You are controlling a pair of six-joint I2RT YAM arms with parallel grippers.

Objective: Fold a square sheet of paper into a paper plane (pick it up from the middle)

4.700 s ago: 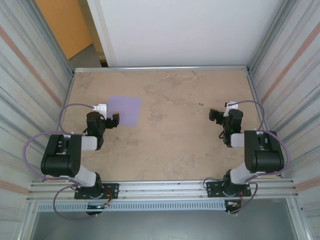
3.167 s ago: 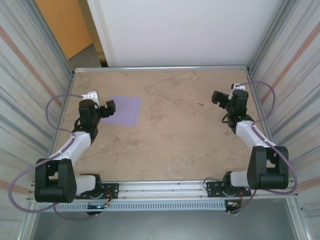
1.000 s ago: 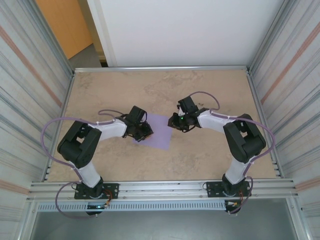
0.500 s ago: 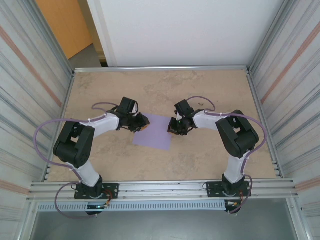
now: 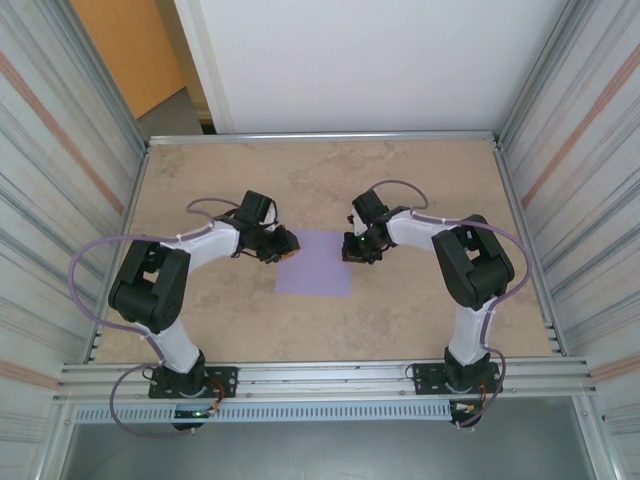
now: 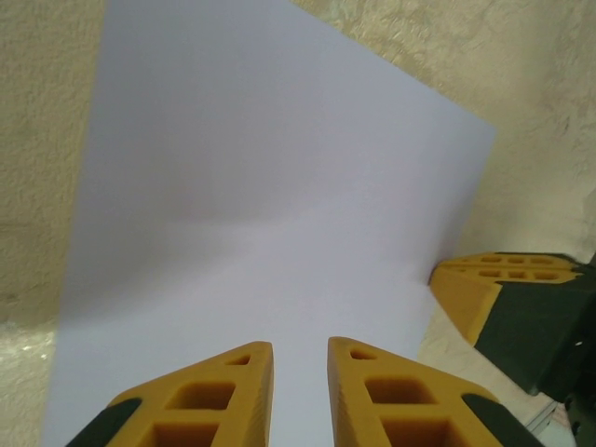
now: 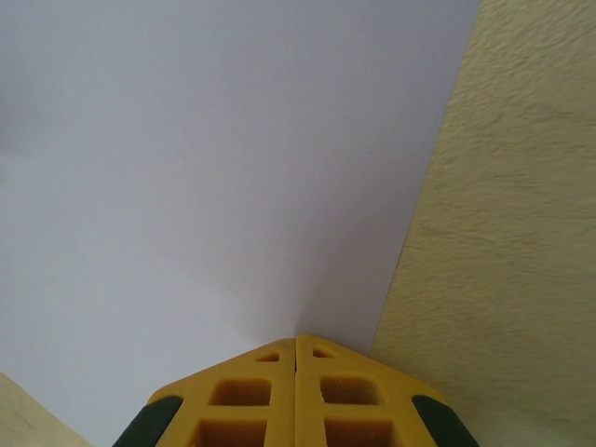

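Mid-table, the sheet (image 5: 313,262) lies flat and uncreased on the table (image 5: 420,320), its edges roughly square to the table edges. Left gripper (image 5: 287,246) sits at its left side and right gripper (image 5: 352,248) at its right side, both low and aimed inward at each other. We read that as taking the sheet partway along its sides, for the middle pickup the task asks for. Left wrist view: left fingers (image 6: 256,382) are parted by a narrow gap over the paper, with nothing between them. Right wrist view: right fingers (image 7: 309,400) are pressed together, tips just inside the sheet's edge; we can't tell if any paper is caught. Count: one sheet, two grippers, zero folds. Folding not yet begun, by our read.
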